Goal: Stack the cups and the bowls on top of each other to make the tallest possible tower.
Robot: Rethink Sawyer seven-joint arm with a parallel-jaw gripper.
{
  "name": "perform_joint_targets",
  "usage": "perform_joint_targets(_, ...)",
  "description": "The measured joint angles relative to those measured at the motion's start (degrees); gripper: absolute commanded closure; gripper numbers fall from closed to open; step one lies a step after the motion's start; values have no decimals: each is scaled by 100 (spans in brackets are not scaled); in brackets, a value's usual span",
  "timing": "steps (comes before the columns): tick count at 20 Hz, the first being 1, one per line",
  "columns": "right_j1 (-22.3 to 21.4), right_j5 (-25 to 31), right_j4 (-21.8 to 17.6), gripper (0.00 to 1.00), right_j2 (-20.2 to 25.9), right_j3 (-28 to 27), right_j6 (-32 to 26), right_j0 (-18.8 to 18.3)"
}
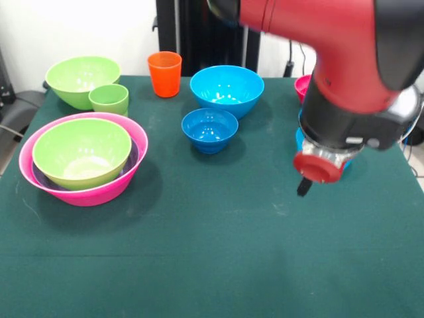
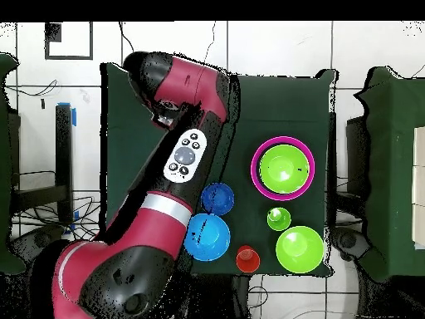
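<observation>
The tower stands at the front view's left: a pink bowl (image 1: 126, 182) holds a purple bowl (image 1: 41, 179) and a lime green bowl (image 1: 82, 152). It also shows in the overhead view (image 2: 257, 166). A second lime green bowl (image 1: 81, 78) stands behind it with the light green cup (image 1: 109, 99) next to it. The orange cup (image 1: 165, 74), a large blue bowl (image 1: 226, 89) and a small blue bowl (image 1: 209, 129) stand mid-table. My gripper (image 1: 304, 185) hangs low over the right side, far from the tower. A third blue bowl (image 1: 299, 141) and the small pink bowl (image 1: 303, 86) are mostly hidden behind my arm.
My red arm (image 2: 187, 158) stretches across the table's left side in the overhead view. The green cloth (image 1: 212, 252) reaches the front edge. Black stands and cables sit behind the table.
</observation>
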Motion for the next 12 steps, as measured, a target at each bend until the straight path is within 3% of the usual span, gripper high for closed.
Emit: perform_joint_targets(12, 631, -1, 194, 0, -202, -443, 257, -1)
